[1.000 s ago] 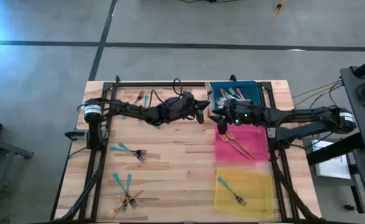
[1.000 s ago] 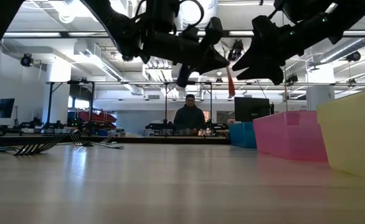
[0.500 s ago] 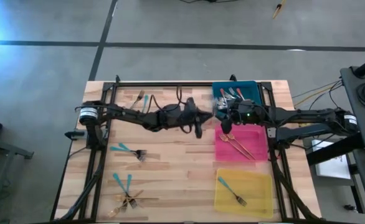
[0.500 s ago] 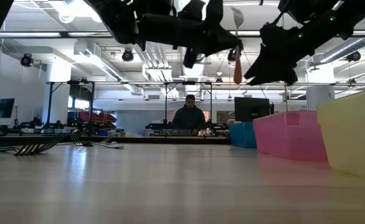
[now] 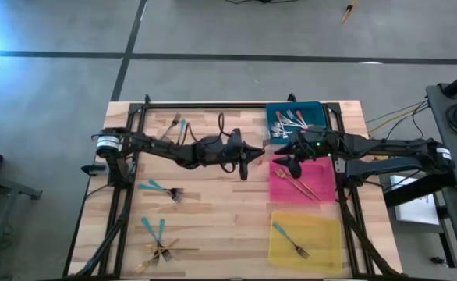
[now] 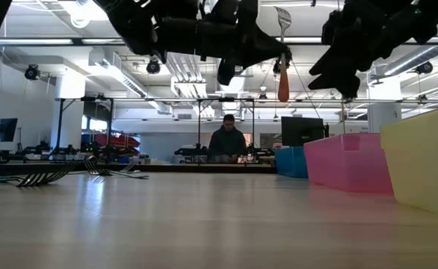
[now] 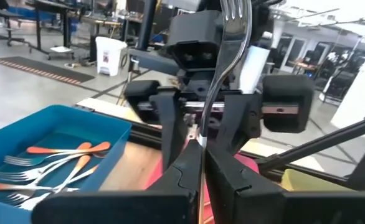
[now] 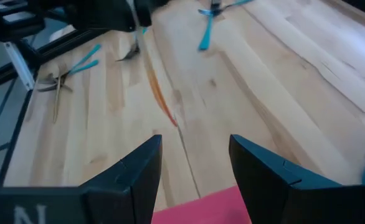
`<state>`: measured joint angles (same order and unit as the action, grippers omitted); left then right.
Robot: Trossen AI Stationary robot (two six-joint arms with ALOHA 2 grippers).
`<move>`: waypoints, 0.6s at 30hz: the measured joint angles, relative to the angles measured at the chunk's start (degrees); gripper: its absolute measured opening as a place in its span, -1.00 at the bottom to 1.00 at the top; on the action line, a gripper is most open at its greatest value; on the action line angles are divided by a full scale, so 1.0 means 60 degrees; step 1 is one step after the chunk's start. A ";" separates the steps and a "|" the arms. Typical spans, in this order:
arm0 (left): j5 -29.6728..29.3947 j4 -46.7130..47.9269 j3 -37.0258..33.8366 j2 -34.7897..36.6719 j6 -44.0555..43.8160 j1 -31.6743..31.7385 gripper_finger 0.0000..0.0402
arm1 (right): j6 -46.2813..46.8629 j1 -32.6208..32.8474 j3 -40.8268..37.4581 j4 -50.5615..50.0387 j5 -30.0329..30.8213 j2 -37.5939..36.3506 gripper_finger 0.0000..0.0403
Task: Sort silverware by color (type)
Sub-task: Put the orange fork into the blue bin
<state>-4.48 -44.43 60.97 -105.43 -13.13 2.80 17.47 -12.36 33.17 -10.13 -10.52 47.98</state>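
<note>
Red-handled fork (image 7: pixel 227 56) clamped upright in left pincer (image 5: pixel 248 152), open right pincer (image 5: pixel 291 160) just beside.

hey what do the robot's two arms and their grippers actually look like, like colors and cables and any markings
Both arms are matte black, jointed tubes with loose black cables looping along them. The left arm has a silver band near its base. The right arm shows small green lights by the wrist. The right gripper has two blocky black fingers; white lettering marks its body.

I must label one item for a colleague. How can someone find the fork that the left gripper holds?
Find the blue tray at the table's far right. Just left of it, the left gripper is shut on a fork held upright in the air, orange handle hanging down; every other fork lies flat.
</note>
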 joint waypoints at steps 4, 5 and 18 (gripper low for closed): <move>-0.0181 -0.0150 -0.0029 -0.0001 -0.0095 -0.0037 -1.00 | -0.0133 0.0014 -0.0080 0.0645 -0.0096 0.0516 -0.12; -0.0210 -0.0179 -0.0029 -0.0004 -0.0147 -0.0024 -1.00 | -0.0140 0.0014 -0.0083 0.0799 -0.0183 0.0672 -0.12; -0.0264 -0.0174 -0.0018 -0.0004 -0.0157 -0.0020 -1.00 | -0.0512 0.0017 0.0022 0.2043 -0.0576 0.1404 -0.12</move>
<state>-6.07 -45.47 60.86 -105.45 -14.06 2.68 14.39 -12.25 33.30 2.13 -13.98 56.40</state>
